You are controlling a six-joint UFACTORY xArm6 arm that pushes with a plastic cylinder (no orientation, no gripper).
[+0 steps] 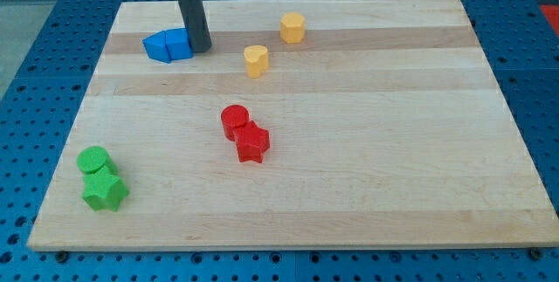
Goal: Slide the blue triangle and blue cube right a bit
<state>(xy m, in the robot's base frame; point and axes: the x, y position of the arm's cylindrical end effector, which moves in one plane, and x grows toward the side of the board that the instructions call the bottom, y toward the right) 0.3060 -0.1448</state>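
**Inspector:** Nearest the camera first, please. What do you see at the view's bottom left?

**Operator:** Green pieces, two of them, touching. I log a green star (pixel 105 192) at the front and a green cylinder (pixel 93 160) just behind it. Both sit close to the left edge of the wooden board (pixel 393 177).

**Inspector:** Next row back?

**Operator:** Near the board's middle, slightly left of centre, a red star (pixel 252 143) touches a red cylinder (pixel 234 120), which lies behind it and a little to its left. They are well apart from the green pair.

**Inspector:** Further up?

**Operator:** Two yellow blocks, apart from each other. One yellow block (pixel 255 59) looks heart-like; I cannot confirm its shape. Above and to its right stands a yellow hexagonal block (pixel 293 28), near the top edge.

**Inspector:** And the task pieces?

**Operator:** At the upper left. I see a blue triangle (pixel 157 46) and a blue cube (pixel 178 44) pressed together as one cluster, triangle on the left. The cube's right part is hidden behind the rod.

**Inspector:** State of the tool?

**Operator:** I run a plain rod; it has nothing to clench or release and grasps nothing. My tip (pixel 200 50) rests on the board just beside the cube's right side, seemingly touching it. Contact I cannot tell for certain.
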